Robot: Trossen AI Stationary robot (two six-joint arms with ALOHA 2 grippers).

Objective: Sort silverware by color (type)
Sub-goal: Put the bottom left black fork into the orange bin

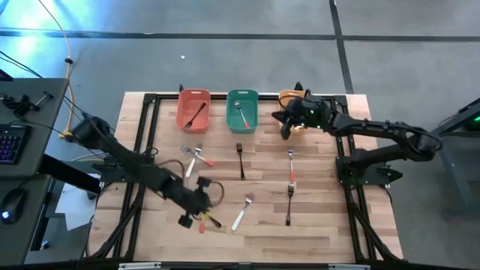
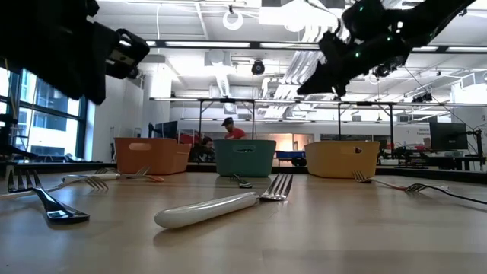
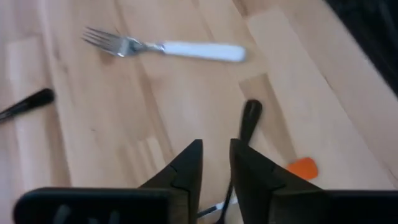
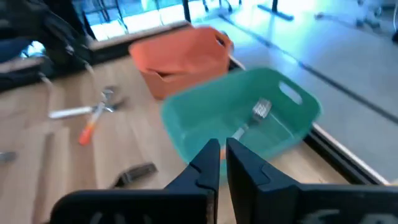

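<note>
The room beyond is a wide workshop with white ceiling ducts, benches and a person (image 2: 227,125) far off. My counter (image 1: 315,225) is pale wood strips in a black frame. Along its far edge stand three bins: the red bin (image 1: 193,110) with a black-handled piece (image 1: 197,115) in it, the green bin (image 1: 242,111) with a fork (image 4: 258,113) inside, and the orange bin (image 2: 342,158), partly under my right arm. My right gripper (image 1: 286,132) hangs above the counter just left of the orange bin, fingers narrow and empty. My left gripper (image 1: 187,219) is low at the near left, fingers narrow, over a black-handled utensil (image 3: 247,119). Loose silverware lies across the counter: a white-handled fork (image 1: 241,212), a black fork (image 1: 240,160), and red-orange-handled ones (image 1: 290,174).
</note>
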